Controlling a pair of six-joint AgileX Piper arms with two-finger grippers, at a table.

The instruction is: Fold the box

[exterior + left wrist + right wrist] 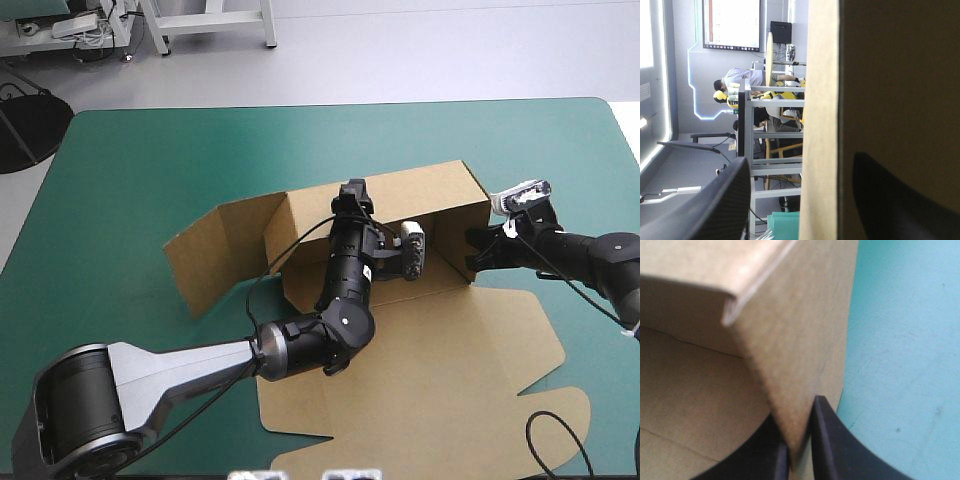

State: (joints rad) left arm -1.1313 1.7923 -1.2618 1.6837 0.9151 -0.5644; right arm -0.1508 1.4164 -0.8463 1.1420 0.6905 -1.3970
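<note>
The brown box (450, 350) lies mid-table, its walls partly raised and its lid panel flat toward the near edge. My left gripper (352, 196) reaches over the tray to the far wall. In the left wrist view it (801, 161) is open, and the upright wall (900, 75) stands between its black fingers (715, 205). My right gripper (473, 252) is at the box's right end wall. In the right wrist view it (799, 427) is shut on that wall (790, 340), with the box's inside on one side and the teal-green cover on the other.
A side panel of the box (215, 255) splays out to the left, half raised. Bare teal-green cover (150, 150) surrounds the box on the far and left sides. The lid's tab (545, 405) reaches toward the near right.
</note>
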